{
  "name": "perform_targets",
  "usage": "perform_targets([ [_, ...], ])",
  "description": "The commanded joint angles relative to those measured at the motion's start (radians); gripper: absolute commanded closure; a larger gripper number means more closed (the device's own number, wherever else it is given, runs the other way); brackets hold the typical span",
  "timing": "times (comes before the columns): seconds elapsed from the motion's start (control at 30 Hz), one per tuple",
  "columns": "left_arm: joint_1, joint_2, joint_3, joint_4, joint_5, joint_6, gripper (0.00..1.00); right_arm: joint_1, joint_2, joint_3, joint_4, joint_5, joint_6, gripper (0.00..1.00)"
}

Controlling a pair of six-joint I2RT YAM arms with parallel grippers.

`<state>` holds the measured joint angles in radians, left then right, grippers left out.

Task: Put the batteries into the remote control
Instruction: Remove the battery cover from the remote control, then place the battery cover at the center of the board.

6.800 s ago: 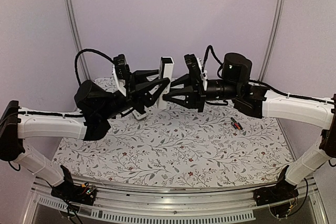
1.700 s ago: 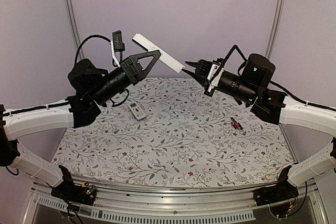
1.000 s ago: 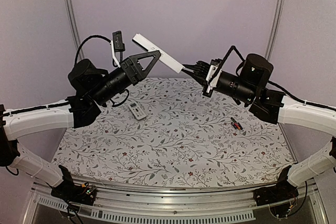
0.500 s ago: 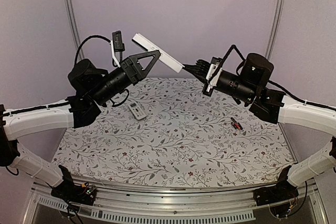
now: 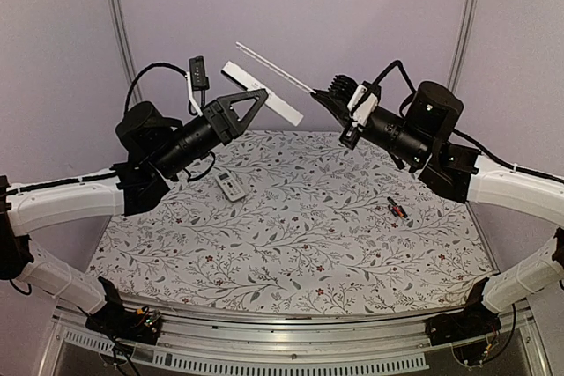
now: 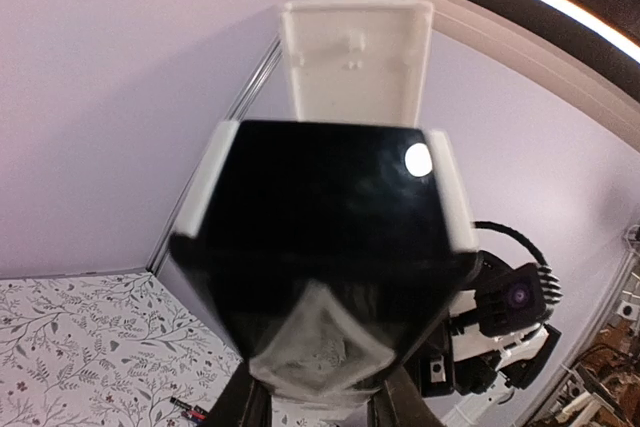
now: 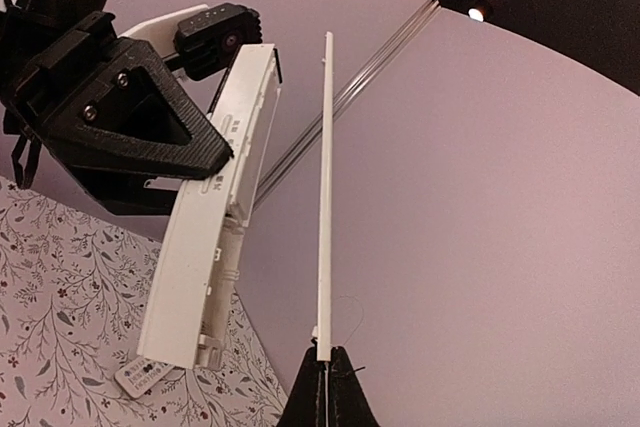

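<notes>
So, cover (image 5: 273, 66)'s off.
Left gripper (image 5: 260, 94) clamps remote (image 5: 284, 108), right gripper (image 5: 322, 94) pinches cover just beside it; batteries (image 5: 397, 209) on worktop (image 5: 308, 244) well below, near right edge.

L arm (image 5: 70, 204) + R arm (image 5: 515, 189): white boxy link shells, blk joint housings, fat blk cyl motor cans near wrists. Blk cables loop over each wrist, and a thin one runs along the white links. L gripper (image 5: 254, 99): blk triangular open-frame fingers, screw heads showing. R gripper (image 5: 322, 96): blk too. L wrist cam (image 5: 197, 69): blk module on white bracket. Bases (image 5: 132, 321) blk.
</notes>
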<state>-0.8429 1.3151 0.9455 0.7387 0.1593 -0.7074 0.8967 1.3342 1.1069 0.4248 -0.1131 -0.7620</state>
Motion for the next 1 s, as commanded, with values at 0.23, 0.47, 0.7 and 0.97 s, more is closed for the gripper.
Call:
perform_targets([
  [0.23,0.042,-0.046,-0.037,-0.024,-0.026,0.054,1.0,-0.043,0.038,0.116,-0.075,0.216,0.182,1.0],
  [0.47,0.044,-0.135,-0.036,-0.116,-0.101,0.262,1.0,-0.251,0.113,0.176,-0.475,0.171,0.685,1.0],
  [0.7,0.044,-0.19,-0.074,-0.117,-0.117,0.328,1.0,-0.402,0.203,0.003,-0.523,-0.162,1.127,1.0],
  [0.97,0.045,-0.2,-0.098,-0.112,-0.107,0.334,1.0,-0.429,0.294,-0.144,-0.395,-0.277,1.34,1.0],
])
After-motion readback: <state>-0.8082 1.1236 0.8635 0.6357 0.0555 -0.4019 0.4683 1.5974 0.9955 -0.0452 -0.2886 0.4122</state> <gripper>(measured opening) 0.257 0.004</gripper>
